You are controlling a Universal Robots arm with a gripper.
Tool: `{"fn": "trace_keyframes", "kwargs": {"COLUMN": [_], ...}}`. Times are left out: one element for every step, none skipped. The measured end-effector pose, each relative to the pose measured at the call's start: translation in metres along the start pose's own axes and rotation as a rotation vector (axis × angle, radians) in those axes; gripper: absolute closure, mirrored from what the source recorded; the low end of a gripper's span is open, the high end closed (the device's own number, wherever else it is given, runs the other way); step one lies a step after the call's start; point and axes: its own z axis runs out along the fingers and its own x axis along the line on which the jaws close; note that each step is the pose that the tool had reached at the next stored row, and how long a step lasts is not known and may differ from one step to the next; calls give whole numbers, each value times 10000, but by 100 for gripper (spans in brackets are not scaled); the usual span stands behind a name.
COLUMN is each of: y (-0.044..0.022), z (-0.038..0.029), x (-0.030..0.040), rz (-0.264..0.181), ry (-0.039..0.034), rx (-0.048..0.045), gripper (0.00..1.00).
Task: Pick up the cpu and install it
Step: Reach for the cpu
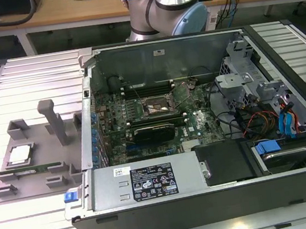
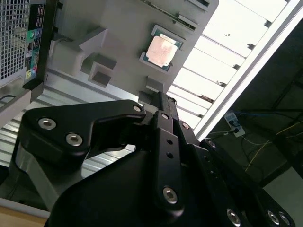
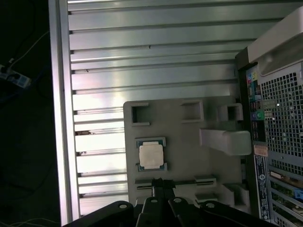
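The cpu (image 1: 19,154) is a small square chip with a shiny silver top. It lies flat in a recess of the grey plastic tray (image 1: 46,133) at the exterior view's left, beside the open computer case (image 1: 211,198). Both wrist views look down on the cpu (image 3: 151,155) (image 2: 162,49) from well above. My gripper (image 3: 158,183) (image 2: 158,97) hangs over the tray's edge, a short way from the chip. Its black fingers are shut together and hold nothing. Inside the case, the motherboard's cpu socket (image 1: 157,107) stands open.
A tall grey post (image 1: 55,120) rises from the tray beside the cpu. A black graphics card (image 1: 155,130) sits below the socket, with cables and drive bays (image 1: 268,114) on the exterior view's right. The arm's base (image 1: 168,3) stands behind the case. Ribbed metal table (image 3: 151,56) surrounds the tray.
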Motion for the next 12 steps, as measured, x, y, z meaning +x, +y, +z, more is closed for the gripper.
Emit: {"fn": "trace_keyframes", "kwargs": {"y": [-1,-2,-3,-4,-5,-6,-7,-8,-8,-8,-8,-8], "z": [0,1,2,2,3,3,4,4,4,5,6,6], "x": [8,23,34,45,60,70,88,93,94,97,100,100], "rz": [0,0,-1,-1,-1,0,-1,-2,-2,0,0,-1], "ry": [0,0,0,0,0,0,0,0,0,1,1,0], "rx": [0,0,0,0,0,0,0,0,0,0,1,0], "gripper": [89,89,89,89,89,89,89,89,89,89,89,89]}}
